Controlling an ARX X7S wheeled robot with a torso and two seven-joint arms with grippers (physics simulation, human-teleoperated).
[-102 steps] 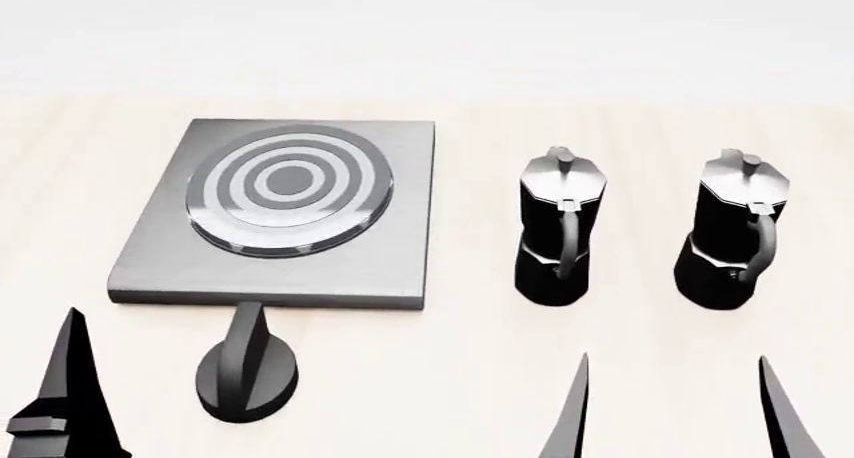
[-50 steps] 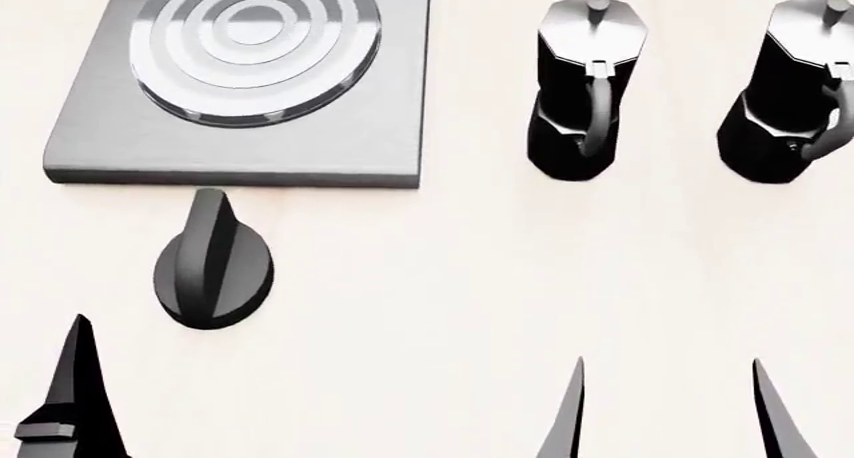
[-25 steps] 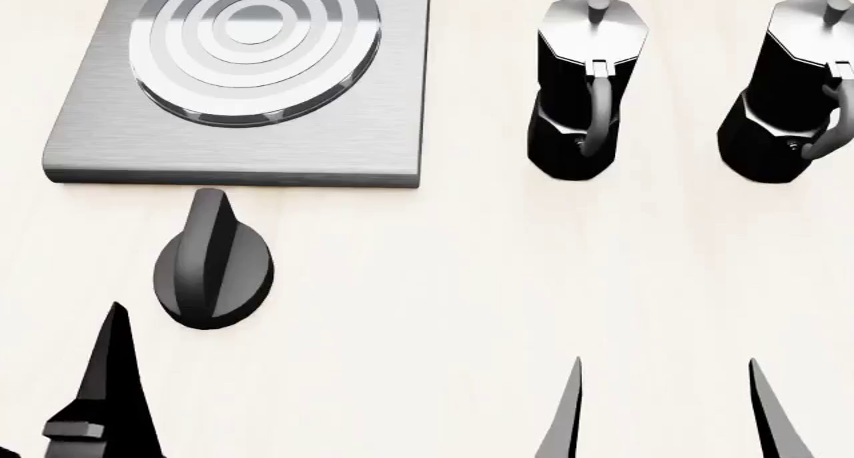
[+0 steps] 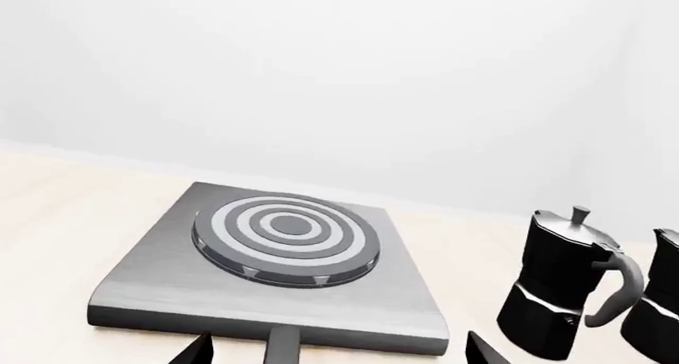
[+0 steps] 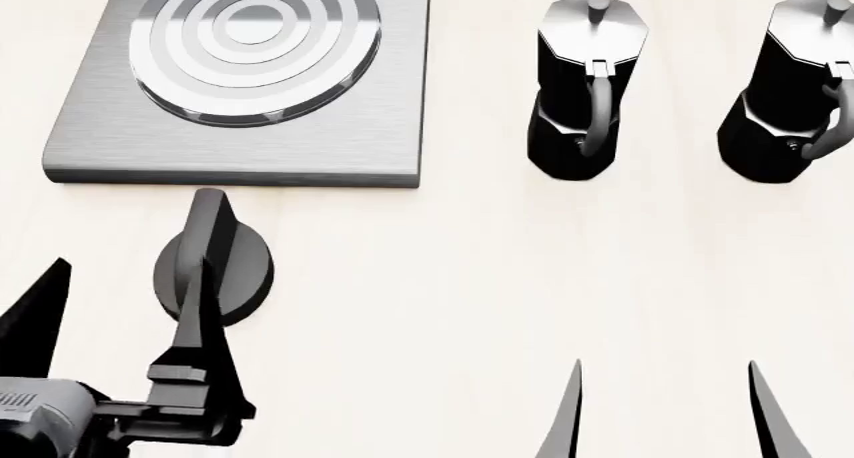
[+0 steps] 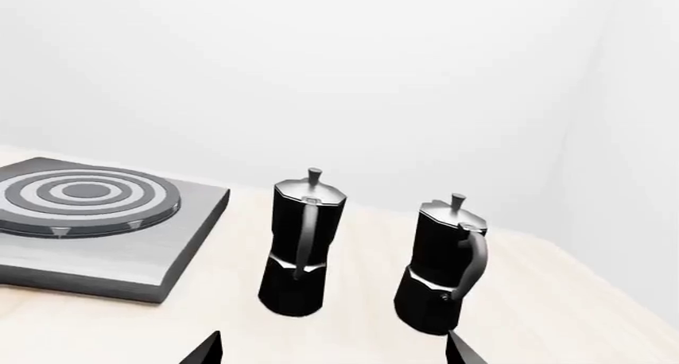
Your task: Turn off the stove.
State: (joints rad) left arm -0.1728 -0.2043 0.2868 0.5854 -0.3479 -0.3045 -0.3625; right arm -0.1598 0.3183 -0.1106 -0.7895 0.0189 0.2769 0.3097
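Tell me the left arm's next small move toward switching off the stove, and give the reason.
Probably ease the left end effector a little further forward, so its open fingers straddle the knob ridge. One finger already overlaps the knob in the head view, the other sits off to its left, and nothing is gripped yet.

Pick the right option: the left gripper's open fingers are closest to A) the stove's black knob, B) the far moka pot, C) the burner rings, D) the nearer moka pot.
A: in the head view the left gripper is open, one finger overlapping the knob below the stove plate.
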